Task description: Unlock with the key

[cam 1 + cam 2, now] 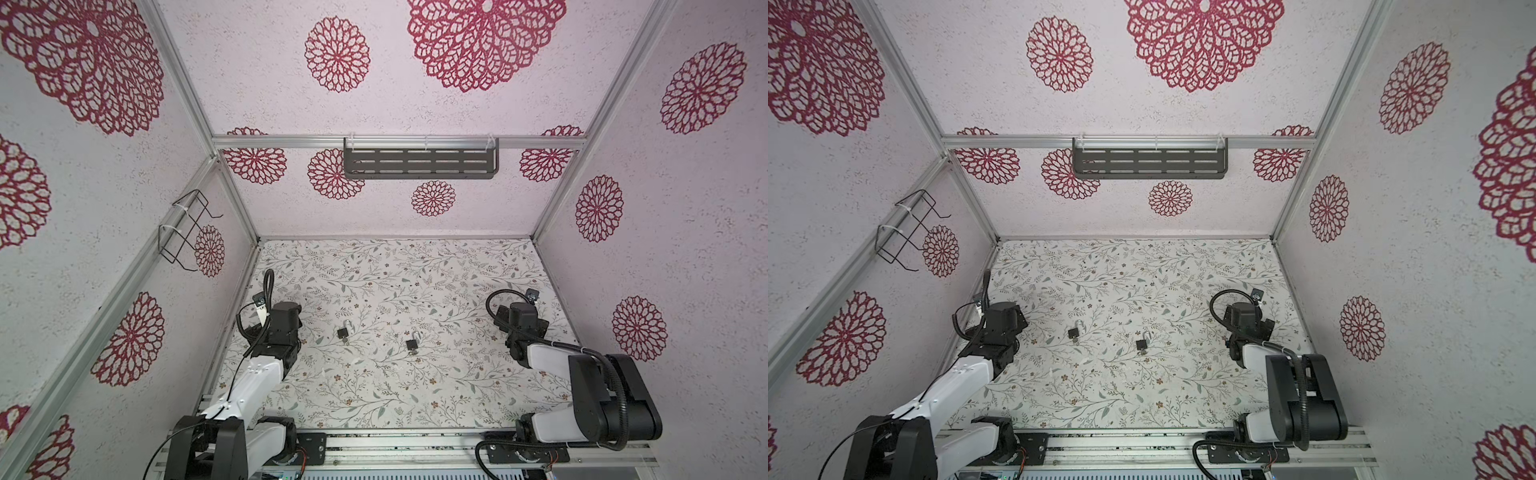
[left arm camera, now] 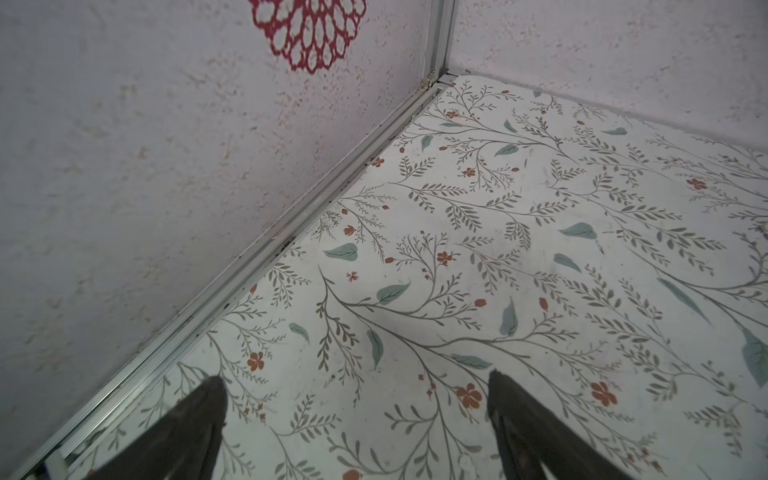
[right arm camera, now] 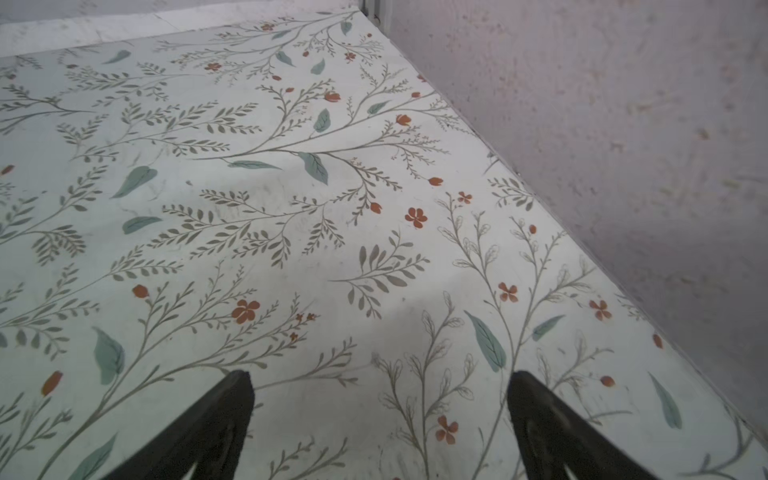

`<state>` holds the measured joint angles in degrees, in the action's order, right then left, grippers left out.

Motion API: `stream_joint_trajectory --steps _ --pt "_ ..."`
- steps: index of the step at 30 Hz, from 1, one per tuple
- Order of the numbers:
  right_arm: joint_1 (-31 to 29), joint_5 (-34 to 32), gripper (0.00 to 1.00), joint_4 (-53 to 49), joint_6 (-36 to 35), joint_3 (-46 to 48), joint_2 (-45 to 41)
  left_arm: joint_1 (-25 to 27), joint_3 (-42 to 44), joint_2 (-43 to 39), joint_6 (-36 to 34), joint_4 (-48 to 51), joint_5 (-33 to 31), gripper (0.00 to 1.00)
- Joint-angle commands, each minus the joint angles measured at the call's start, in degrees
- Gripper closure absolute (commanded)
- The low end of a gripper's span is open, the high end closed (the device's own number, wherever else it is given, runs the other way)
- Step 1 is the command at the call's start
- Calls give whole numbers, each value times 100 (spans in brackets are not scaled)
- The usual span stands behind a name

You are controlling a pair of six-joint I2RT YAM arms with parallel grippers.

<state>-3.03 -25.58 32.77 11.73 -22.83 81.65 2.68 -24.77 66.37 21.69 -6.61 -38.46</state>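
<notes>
Pale textured walls with red flower medallions close the cell in on 3 sides, and a dark slotted shelf (image 1: 419, 164) hangs on the back wall; I place everything by that shelf. Forward of it lies the tabletop (image 1: 374, 395), printed with leafy sprigs and small orange flowers.

2 padlocks lie flat on it in both top views. The left padlock (image 1: 343, 332) sits in line with the shelf's left end. The right padlock (image 1: 411, 344) sits in line with the shelf's middle, slightly farther forward of the shelf. They lie apart from each other, each with a black body and a silver shackle pointing back toward the shelf. Each shows a small pale stub at the end away from the shelf, which I take for a key (image 1: 345, 340), though it is too small to be sure.

My left arm (image 1: 257, 374) reaches out past the shelf's left end, close to the side wall. Its wrist view shows my left gripper (image 2: 355, 376) spread wide, with only printed tabletop between the fingers (image 2: 195, 428). My right arm (image 1: 548, 357) reaches past the shelf's right end, and my right gripper (image 3: 380, 374) is likewise spread wide and holds nothing. Both grippers are well apart from the padlocks.
</notes>
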Motion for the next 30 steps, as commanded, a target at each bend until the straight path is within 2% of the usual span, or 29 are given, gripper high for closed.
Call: stream_joint_trajectory --steps 1,2,4,6,8,10,11,13,16,30 --pt "108 656 1 1970 -743 322 -47 -162 188 478 -1165 -2655 508 0" --pt "155 887 1 2658 -843 621 -35 -193 241 745 -1315 -3041 615 0" --pt "277 1251 1 3369 -818 940 137 -235 324 1249 -1606 -3956 838 0" --pt "308 1662 1 4754 -969 1311 757 -285 330 1481 -1828 -4381 1413 0" --pt "306 1695 1 3832 -997 1063 519 -448 152 1750 -1743 -4163 1804 0" --pt "227 1490 1 3314 -1027 715 599 -650 308 2298 -1709 -4921 2349 0" --pt "224 1513 1 3545 -1032 756 664 -741 350 2450 -1674 -5327 2397 0" --pt "180 1436 1 3552 -1081 784 637 -949 35 2159 -1327 -4161 2556 0" --pt "172 1443 1 3563 -1075 785 650 -973 95 2322 -1362 -4569 2535 0" --pt "171 1462 1 3524 -1062 784 631 -932 91 2293 -1387 -4498 2484 0"
